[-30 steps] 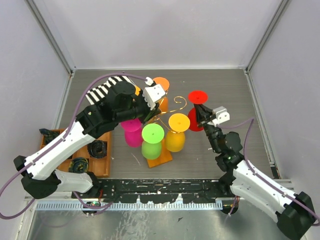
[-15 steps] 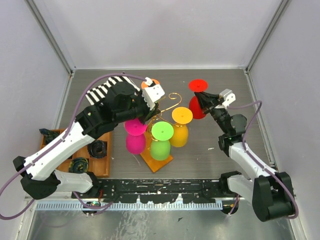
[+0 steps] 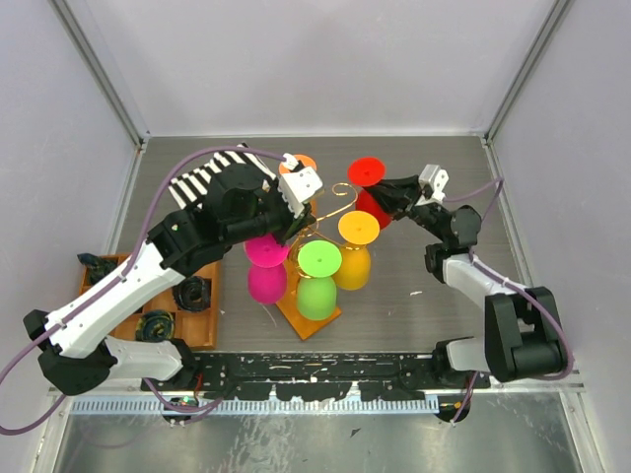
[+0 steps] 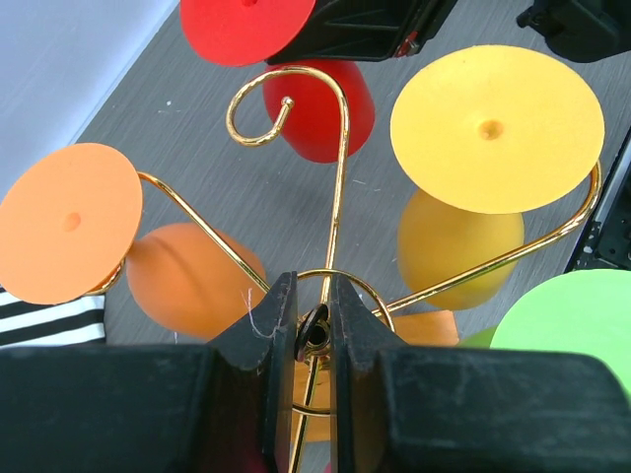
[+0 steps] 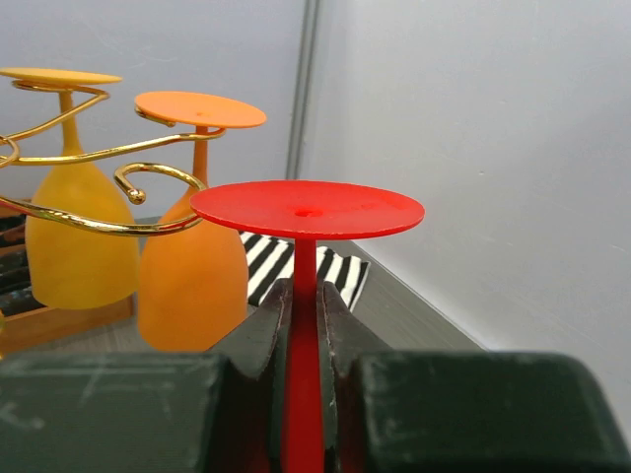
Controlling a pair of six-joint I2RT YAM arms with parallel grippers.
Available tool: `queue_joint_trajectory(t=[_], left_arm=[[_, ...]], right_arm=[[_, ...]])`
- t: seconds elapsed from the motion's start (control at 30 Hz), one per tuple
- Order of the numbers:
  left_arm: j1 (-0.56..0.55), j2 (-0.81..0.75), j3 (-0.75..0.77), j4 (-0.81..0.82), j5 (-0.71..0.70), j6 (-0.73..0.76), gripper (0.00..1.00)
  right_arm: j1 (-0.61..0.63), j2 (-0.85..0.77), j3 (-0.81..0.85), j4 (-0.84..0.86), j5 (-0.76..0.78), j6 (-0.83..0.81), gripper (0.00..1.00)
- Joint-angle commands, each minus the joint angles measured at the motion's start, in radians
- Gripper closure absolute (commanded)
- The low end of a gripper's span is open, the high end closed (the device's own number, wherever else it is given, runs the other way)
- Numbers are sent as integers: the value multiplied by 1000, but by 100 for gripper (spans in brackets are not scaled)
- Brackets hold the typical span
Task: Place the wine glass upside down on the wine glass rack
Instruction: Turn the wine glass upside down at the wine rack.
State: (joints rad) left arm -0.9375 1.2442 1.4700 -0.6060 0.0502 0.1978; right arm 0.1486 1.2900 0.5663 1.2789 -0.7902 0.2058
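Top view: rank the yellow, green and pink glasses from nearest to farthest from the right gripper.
From the right gripper:
1. yellow glass: just to its left, slightly toward the arm bases.
2. green glass: further left and closer to the bases.
3. pink glass: leftmost of the three.

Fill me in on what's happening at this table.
The right gripper holds a red wine glass upside down by its stem, close to an empty curled arm of the wine glass rack. It is not hung yet. The left gripper is clamped on the rack's central gold post, apparently steadying it. An orange glass, a yellow glass, a green glass and a pink glass hang inverted on the rack.
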Motion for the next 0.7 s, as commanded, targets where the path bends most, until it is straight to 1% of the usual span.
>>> queue_joint_trajectory(t=[0.0,0.1,0.13,0.4,0.67], left_arm=[[4,-12,-20,20,4,-3,99],[6,-14,-23,23,4,-3,100],[7,-15,-25,23,2,-3,100],[12,-11,-27,26,4,-4,100],[15,-14,-30,29,2,-5,100]], right_arm=[[-3,77,65,275,-102,121,99],[-3,154,94,401,-124,207,99],[-3,175,114,414,-134,234,99],[1,258,205,415,-173,275,99],[51,268,240,415,-212,286,99]])
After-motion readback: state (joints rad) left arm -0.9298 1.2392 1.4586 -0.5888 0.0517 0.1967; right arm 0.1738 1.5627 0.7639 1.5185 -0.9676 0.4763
